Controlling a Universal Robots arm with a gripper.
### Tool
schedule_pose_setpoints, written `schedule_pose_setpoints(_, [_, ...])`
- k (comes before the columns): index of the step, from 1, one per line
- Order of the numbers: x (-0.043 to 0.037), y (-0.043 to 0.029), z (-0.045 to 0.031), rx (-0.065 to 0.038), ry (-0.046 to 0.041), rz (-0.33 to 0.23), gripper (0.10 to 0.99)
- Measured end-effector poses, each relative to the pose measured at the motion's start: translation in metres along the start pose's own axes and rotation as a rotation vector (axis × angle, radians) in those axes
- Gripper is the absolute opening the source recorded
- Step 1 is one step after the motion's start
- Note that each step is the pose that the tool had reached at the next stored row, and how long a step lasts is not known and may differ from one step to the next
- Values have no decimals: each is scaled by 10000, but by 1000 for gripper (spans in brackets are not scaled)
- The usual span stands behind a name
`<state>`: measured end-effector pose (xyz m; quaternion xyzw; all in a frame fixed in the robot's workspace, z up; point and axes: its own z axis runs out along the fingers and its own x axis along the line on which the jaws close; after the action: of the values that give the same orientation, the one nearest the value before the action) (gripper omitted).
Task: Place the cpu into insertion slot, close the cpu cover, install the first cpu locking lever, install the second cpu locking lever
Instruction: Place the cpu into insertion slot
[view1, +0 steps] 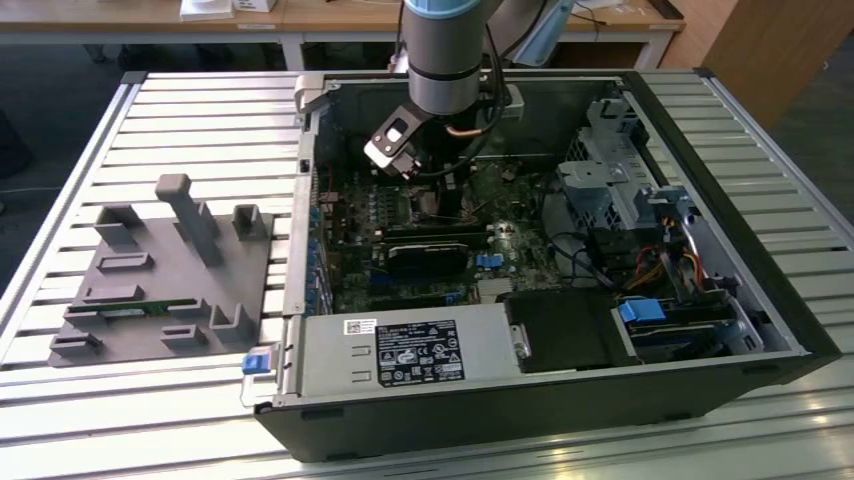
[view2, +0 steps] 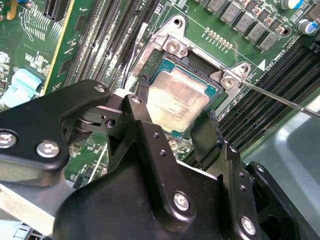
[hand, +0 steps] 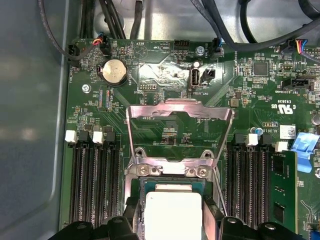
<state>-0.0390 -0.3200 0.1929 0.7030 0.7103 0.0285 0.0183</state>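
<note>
The cpu (view2: 177, 97), a pale silver square chip, lies level in the insertion slot (view2: 199, 62), whose black rim shows around it on the green motherboard. My gripper (view2: 177, 104) hangs right over it, one black finger (view2: 143, 92) on each of two opposite edges, open and not holding the chip. In the first wrist view the cpu (hand: 172, 212) sits between the same fingers (hand: 131, 215). The cpu cover (hand: 180, 107), a silver frame plate, is swung up and open behind the slot. A thin wire locking lever (view2: 280, 99) sticks out sideways, unlatched. In the exterior view the gripper (view1: 434, 195) is down inside the computer case.
Long black memory slots (hand: 92, 180) run along both sides of the socket. The open computer case (view1: 747, 230) holds a drive cage, cables and a power supply (view1: 407, 355). A grey parts fixture (view1: 160, 270) lies at the exterior view's left on the slatted table.
</note>
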Motion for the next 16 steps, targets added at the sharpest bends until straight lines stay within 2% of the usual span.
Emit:
schedule_pose_setpoints(9, [1,0,-2,0,13,2,612])
schedule_pose_setpoints(16, [3,10,-104,48,25,2,612])
